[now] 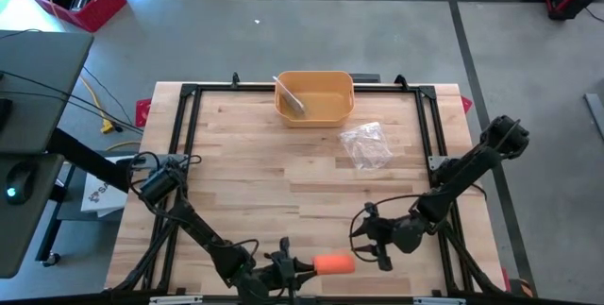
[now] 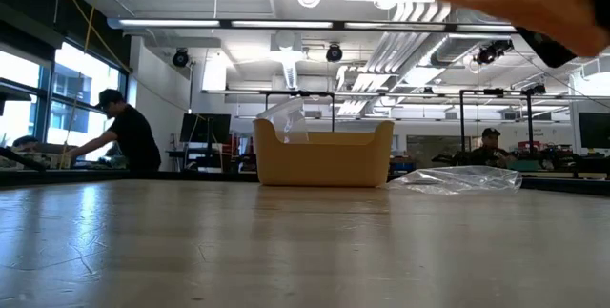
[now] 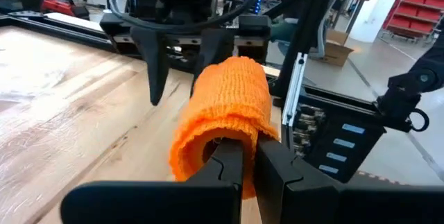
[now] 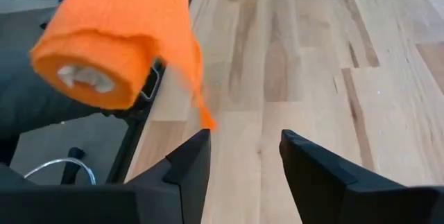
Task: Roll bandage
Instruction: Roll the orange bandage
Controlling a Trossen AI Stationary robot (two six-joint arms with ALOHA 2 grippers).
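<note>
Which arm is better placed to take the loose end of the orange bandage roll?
The right. The left end effector is shut on the orange knitted bandage roll, holding it at the table's near edge. The right end effector is open beside it, facing the roll's hanging loose tail.

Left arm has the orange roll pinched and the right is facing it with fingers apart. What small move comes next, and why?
Probably the right gripper eases toward the orange bandage roll to catch its loose tail. The left gripper is shut on the roll near the table's front edge, a short tail hangs free in the right wrist view, and the right fingers stand open, short of it.
</note>
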